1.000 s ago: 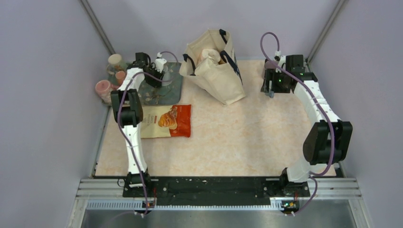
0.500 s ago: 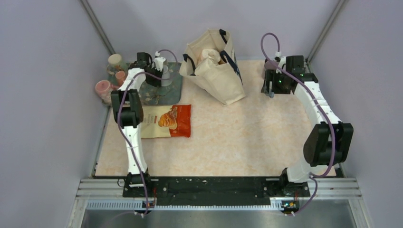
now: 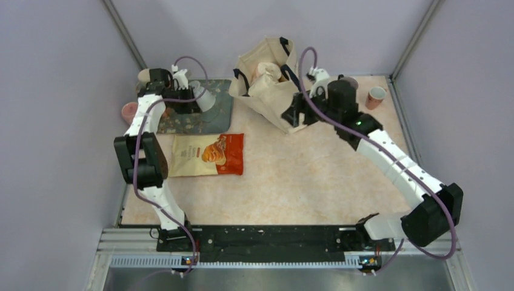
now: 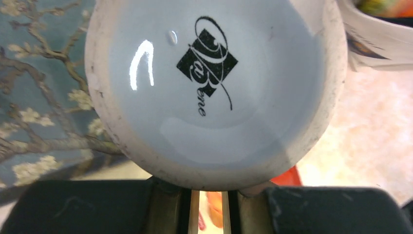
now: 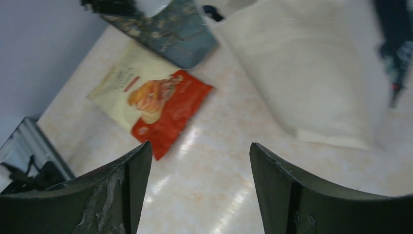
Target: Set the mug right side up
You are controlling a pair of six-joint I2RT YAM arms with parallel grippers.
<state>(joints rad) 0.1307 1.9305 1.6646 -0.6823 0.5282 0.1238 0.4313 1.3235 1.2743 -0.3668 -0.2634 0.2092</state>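
Note:
The white mug [image 3: 203, 99] hangs tilted above the floral placemat [image 3: 209, 121] at the back left. My left gripper [image 3: 191, 98] is shut on it. In the left wrist view the mug's base [image 4: 214, 87], with a black logo, fills the frame and faces the camera; my left gripper [image 4: 209, 209] shows below it with its fingers nearly together. The part that they pinch is hidden. My right gripper [image 3: 295, 112] is open and empty above the table beside the tote bag; it also shows in the right wrist view [image 5: 199, 190].
A cream tote bag [image 3: 273, 85] stands at the back centre. A red and cream snack packet [image 3: 209, 154] lies in front of the placemat. A pink cup [image 3: 376, 95] stands at the back right. A pink cup [image 3: 128, 110] and a jar [image 3: 145, 75] stand at the left wall.
My left arm has lifted the mug, tilting it over the placemat. My right arm has moved from the back right to the tote bag, which uncovered the pink cup.

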